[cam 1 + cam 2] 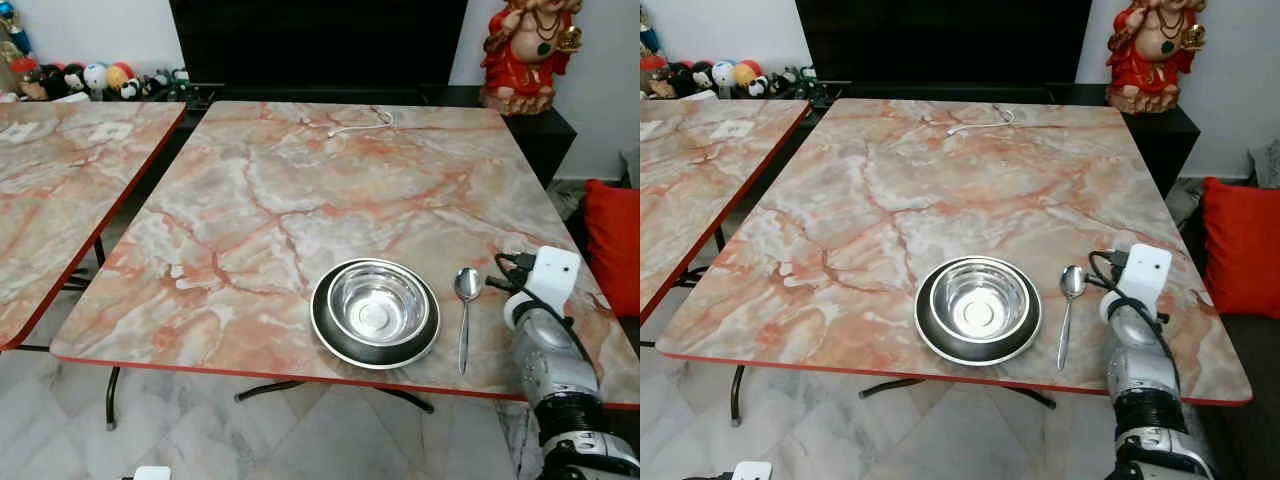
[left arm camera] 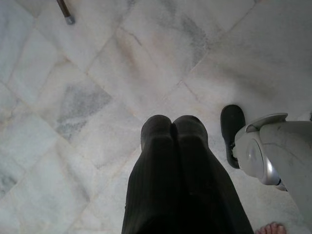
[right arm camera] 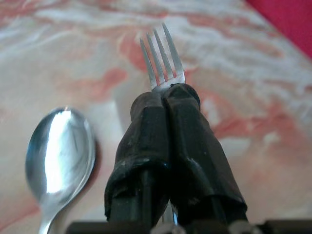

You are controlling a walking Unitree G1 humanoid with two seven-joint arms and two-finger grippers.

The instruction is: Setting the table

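A marble-patterned table (image 1: pixel 300 200) stands in front of the robot; near its front edge sits a dark plate (image 1: pixel 375 313) with a shiny steel bowl (image 1: pixel 378 303) inside it; just to the right of the plate lies a spoon (image 1: pixel 465 315), its bowl pointing to the far side and its handle toward the near edge. The right arm (image 1: pixel 555 360) reaches over the table's near right corner, beside the spoon; the right gripper (image 3: pixel 168 95) has its two black fingers pressed together on a fork (image 3: pixel 162 56), whose tines stick out past the fingertips above the tabletop, just right of the spoon. The left gripper (image 2: pixel 171 127) hangs low over the pale tiled floor (image 2: pixel 97 87), fingers closed together on nothing; a second table (image 1: pixel 60 190) stands to the left; a red statue (image 1: pixel 530 50) sits at the far right.
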